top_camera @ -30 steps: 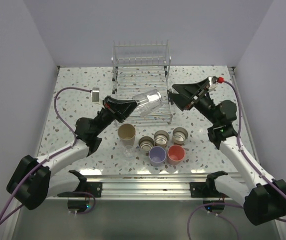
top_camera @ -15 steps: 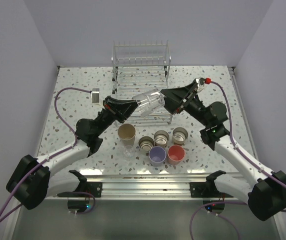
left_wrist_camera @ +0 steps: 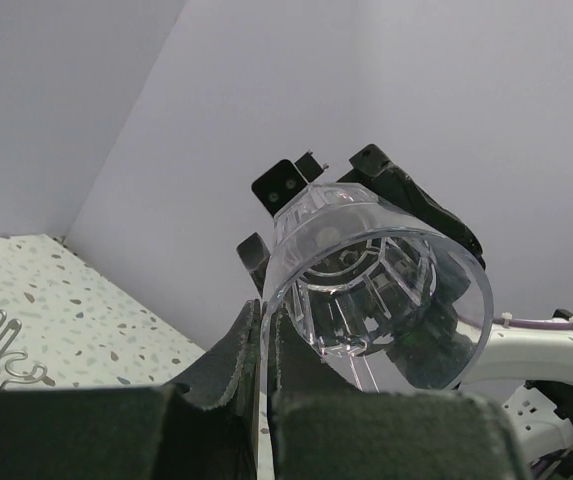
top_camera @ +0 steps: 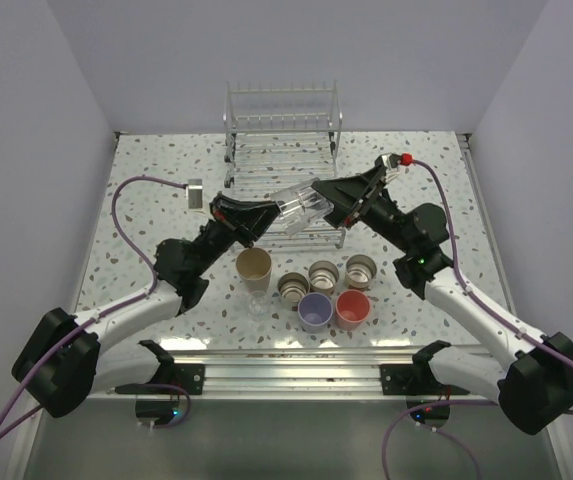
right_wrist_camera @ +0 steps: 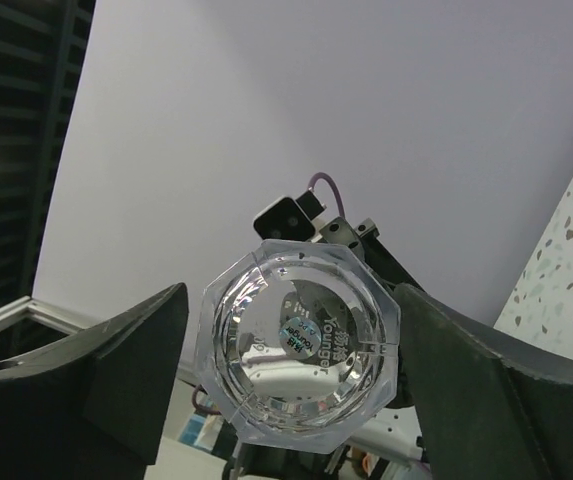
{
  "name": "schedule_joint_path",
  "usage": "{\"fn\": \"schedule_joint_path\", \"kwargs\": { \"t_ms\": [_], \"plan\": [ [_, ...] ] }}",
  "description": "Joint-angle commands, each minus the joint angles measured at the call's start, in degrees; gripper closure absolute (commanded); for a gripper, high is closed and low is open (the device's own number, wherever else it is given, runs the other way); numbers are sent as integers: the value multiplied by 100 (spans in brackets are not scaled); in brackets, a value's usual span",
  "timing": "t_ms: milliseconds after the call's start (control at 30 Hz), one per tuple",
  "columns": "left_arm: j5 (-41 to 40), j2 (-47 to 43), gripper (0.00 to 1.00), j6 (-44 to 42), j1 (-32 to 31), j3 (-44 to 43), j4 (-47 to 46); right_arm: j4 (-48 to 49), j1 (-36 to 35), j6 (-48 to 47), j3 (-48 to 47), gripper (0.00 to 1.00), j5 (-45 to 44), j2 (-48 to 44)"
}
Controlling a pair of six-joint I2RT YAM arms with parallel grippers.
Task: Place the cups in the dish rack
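Clear and faceted, 1 cup (top_camera: 299, 203) hangs tipped on its side above the front half of the dish rack (top_camera: 266, 160), mouth toward the left arm and base toward the right. The left end effector (top_camera: 264, 213) is pinched tight on the cup's rim; its wrist view shows 1 finger inside the mouth and 1 outside. The right end effector (top_camera: 328, 195) stands spread, its 2 fingers flanking the cup's base. In the right wrist view a thin sliver of background shows at 1 finger, while the other edge runs flush with the cup, so contact there cannot be told.

The silver wire rack sits at the far middle of the speckled surface (top_camera: 146, 200), its raised slotted rail against the back wall. Strips of surface show on both sides of it, out to the side walls. The rack's front edge lies just beyond the waiting cluster.

That cluster sits between the 2 arms, near the front edge:
- a taller beige cup (top_camera: 254, 266) at the left
- 3 metallic cups (top_camera: 293, 288), (top_camera: 323, 273), (top_camera: 361, 269) close together
- a lavender cup (top_camera: 315, 311) and a coral-pink cup (top_camera: 352, 308) side by side nearest the bases
- a faint second clear cup (top_camera: 257, 302) just in front of the beige one

All stand upright, mouths up.
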State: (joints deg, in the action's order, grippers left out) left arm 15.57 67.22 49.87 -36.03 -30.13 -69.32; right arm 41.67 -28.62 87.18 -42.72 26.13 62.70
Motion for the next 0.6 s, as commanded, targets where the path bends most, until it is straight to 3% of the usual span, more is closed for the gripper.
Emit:
{"fn": "schedule_joint_path", "kwargs": {
  "t_ms": [0,167,267,300,400,500,533,567],
  "plan": [
    [-283,-34,100,-240,-71,-54,-328,-44,-99,-201,-351,17,-178,-117],
    [-467,-104,100,-399,-141,-46,-100,-361,-266,-438,-430,34,-213,-109],
    [-511,-113,100,-443,-167,-63,49,-396,-337,-500,-430,53,-240,-56],
    [-511,-113,100,-451,-167,-81,94,-431,-363,-517,-439,68,-257,-56],
    [-520,-200,98,-582,-167,-274,707,-833,-372,-701,-439,100,-363,-143],
    [-643,-420,80,-880,-167,-493,1656,-1571,-364,-1263,-658,100,-687,-319],
    [-687,-603,64,-978,-167,-511,1850,-2131,-381,-1630,-876,100,-793,-406],
    [-826,-701,56,-1040,-167,-529,2235,-2380,-372,-1790,-992,100,-942,-442]
  ]
}}
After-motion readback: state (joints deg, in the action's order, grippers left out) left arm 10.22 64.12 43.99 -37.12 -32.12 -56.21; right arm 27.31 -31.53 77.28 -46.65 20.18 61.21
